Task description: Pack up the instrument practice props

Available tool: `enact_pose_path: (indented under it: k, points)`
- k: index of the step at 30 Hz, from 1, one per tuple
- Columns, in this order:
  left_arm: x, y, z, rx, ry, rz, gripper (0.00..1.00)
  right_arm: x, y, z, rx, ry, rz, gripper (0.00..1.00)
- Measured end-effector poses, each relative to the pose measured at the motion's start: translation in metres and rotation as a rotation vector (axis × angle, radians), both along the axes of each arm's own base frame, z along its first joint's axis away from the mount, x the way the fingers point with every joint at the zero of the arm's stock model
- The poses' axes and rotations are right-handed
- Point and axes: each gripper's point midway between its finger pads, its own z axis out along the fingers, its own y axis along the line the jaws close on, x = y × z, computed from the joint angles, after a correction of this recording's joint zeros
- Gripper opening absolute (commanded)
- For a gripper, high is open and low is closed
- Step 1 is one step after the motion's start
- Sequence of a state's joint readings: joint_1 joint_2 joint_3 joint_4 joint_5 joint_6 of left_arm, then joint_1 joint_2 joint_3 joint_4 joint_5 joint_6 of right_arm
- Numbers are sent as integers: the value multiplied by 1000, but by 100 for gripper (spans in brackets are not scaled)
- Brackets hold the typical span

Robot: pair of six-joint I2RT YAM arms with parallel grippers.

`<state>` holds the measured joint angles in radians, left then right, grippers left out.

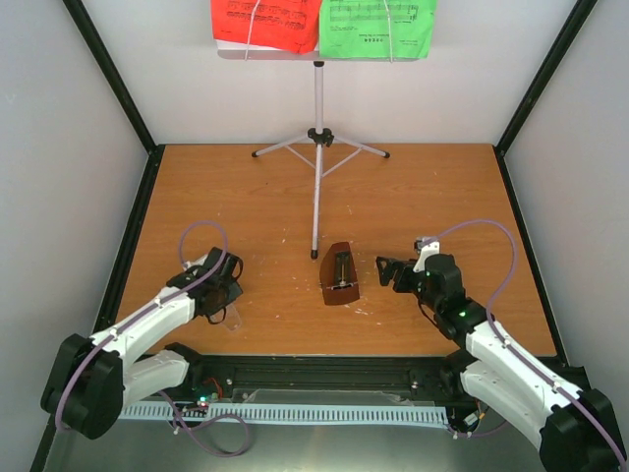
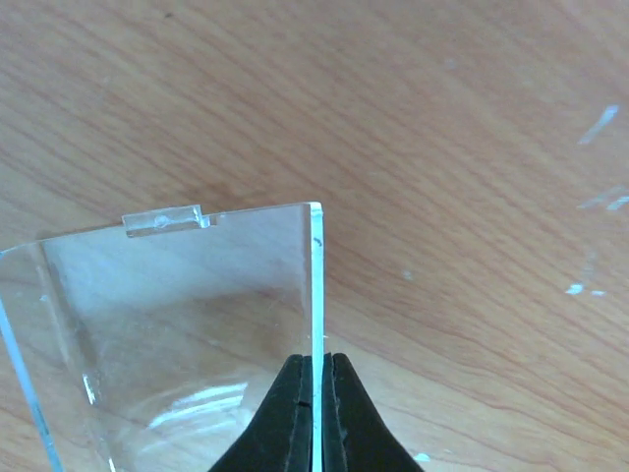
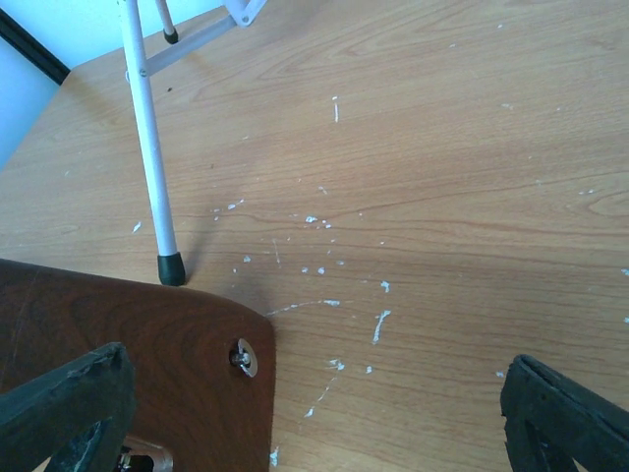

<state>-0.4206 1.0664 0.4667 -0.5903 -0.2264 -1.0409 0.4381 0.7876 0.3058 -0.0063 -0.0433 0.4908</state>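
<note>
The dark-brown pyramid metronome stands on the wooden table in front of the tripod's near leg, without its cover; its side shows in the right wrist view. My left gripper is shut on one wall of the clear cover, which rests low over the table at the left. My right gripper is open, just right of the metronome. The silver tripod stand stands at the back, its tray holding the red sheet and green sheet.
The tripod's near leg ends in a black foot just behind the metronome. White paint flecks mark the table. Grey walls with black frame posts close in left, right and back.
</note>
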Motion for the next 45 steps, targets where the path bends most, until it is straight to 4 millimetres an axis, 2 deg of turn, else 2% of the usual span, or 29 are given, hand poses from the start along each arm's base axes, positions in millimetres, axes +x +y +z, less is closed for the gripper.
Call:
enact_pose_path:
  k: [9,12,18,24,29,33,37,42,45]
  points:
    - [18,-36,42,-188,-92,-66,0,-2,-11,15,-48,-65,-26,100]
    - [24,-53,55,-267,-109,-109,0,-2,-12,26,-59,-92,-17,100]
    - [33,-93,82,-424,-100,-240,0,-7,-5,71,-38,-238,43,100]
    - [34,-126,107,-565,-85,-364,0,-18,14,140,0,-444,181,100]
    - [28,-145,123,-667,-60,-445,0,-30,38,197,13,-602,335,100]
    - [21,-155,130,-736,-35,-489,0,-47,72,216,2,-679,481,99]
    - [16,-160,137,-784,-21,-516,0,-70,112,222,-24,-726,627,98]
    - [20,-160,153,-844,-35,-523,0,-108,156,210,-70,-790,792,97]
    - [18,-162,160,-886,-32,-523,0,-126,174,202,-94,-831,862,97]
